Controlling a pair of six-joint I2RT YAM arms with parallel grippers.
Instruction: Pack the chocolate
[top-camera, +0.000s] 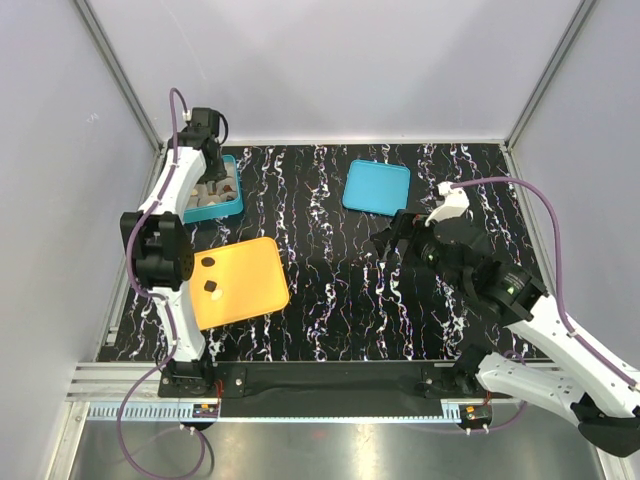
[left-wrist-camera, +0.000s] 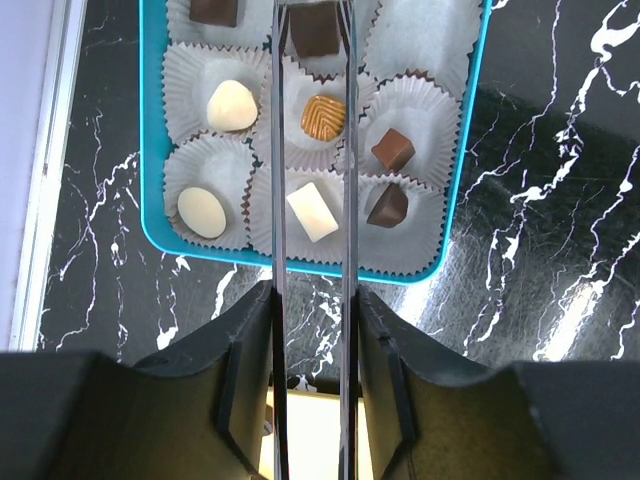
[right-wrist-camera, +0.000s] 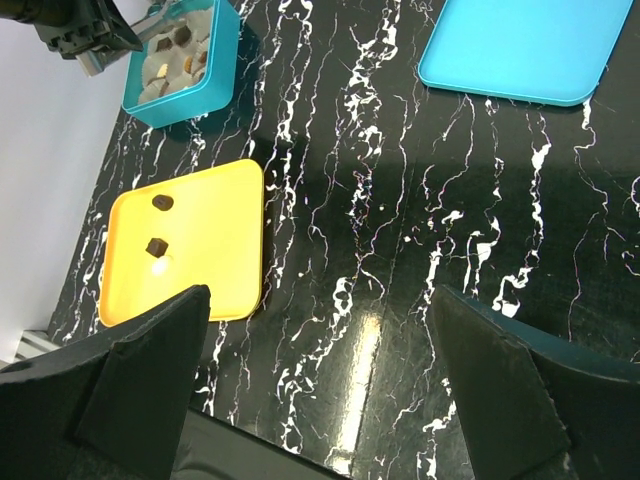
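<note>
1. Nearest the arm bases, at 8 o'clock on the marbled table (top-camera: 340, 300), the orange tray (top-camera: 250, 290) lies flat. 2 dark chocolate pieces (top-camera: 209, 263) sit on it toward its 9 o'clock edge, apart from each other.
2. At 3 o'clock from the table's middle, the right gripper (top-camera: 395, 240) hangs over bare table, jaws spread wide, with nothing between them.
3. At 10 o'clock stands the teal box (top-camera: 232, 200), lined with white paper cups (left-wrist-camera: 190, 75). The left wrist view shows 8 pieces in the cups: 3 cream-white, 1 ridged golden, 4 dark.
4. The left gripper (left-wrist-camera: 313, 15) is over that box. Its thin fingers (left-wrist-camera: 279, 150) line up with both sides of a dark square piece (left-wrist-camera: 315, 35) in the middle cup of the far row. I cannot tell whether they pinch it or only flank it.
5. Farthest, at 1 o'clock, the teal lid (top-camera: 376, 186) lies flat, well apart from the box.
</note>
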